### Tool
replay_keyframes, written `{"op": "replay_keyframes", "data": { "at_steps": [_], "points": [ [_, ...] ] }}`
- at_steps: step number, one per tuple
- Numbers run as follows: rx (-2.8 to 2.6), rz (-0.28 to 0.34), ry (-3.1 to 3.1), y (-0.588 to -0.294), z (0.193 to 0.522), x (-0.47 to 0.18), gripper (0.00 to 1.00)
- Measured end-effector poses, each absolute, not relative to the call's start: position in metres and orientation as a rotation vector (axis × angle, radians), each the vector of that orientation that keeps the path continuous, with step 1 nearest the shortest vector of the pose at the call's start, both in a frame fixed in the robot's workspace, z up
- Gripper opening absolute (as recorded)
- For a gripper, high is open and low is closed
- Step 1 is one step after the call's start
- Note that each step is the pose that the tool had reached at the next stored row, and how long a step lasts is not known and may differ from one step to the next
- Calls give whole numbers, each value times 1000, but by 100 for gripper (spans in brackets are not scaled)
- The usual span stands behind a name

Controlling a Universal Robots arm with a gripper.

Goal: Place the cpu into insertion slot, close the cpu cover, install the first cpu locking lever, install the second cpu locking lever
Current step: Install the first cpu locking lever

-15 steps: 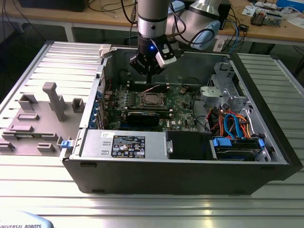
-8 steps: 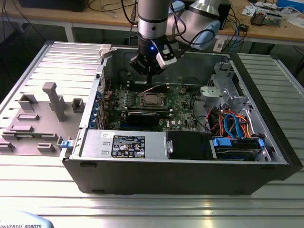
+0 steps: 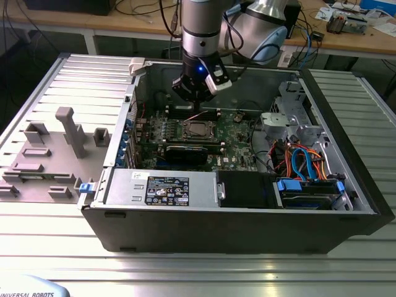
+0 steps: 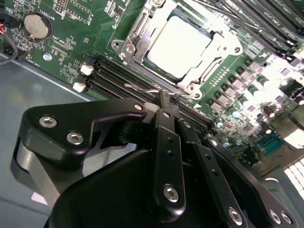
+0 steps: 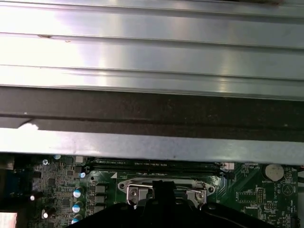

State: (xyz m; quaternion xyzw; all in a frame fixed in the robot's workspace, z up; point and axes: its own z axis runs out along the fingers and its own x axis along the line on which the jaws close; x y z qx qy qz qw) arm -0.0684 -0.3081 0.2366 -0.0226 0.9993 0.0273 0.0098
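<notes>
The cpu (image 4: 178, 45) lies flat in the insertion slot (image 4: 124, 46) on the green board, its silvery top showing. The cpu cover (image 4: 222, 46) is down around it as a silver frame. In the exterior view my gripper (image 3: 199, 113) hangs just behind the cpu (image 3: 199, 129) inside the open computer case. In the second wrist view the gripper (image 4: 166, 97) is shut, its black fingertips resting at a thin wire locking lever (image 4: 140, 88) along the socket's edge. The first wrist view shows the gripper (image 5: 164, 187) over the cover (image 5: 133, 190).
Memory slots (image 4: 109, 71) run beside the socket. A black card (image 3: 185, 153) lies in front of it, then the power supply (image 3: 161, 185). A drive cage with blue cables (image 3: 303, 167) stands at the exterior view's right. The case wall (image 5: 152, 114) rises close behind.
</notes>
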Motion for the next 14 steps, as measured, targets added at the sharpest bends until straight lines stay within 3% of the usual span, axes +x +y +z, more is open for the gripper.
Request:
{"op": "replay_keyframes", "data": {
  "at_steps": [14],
  "points": [
    [-100, 78, 3120, -298, 229, -61, 11]
  ]
}}
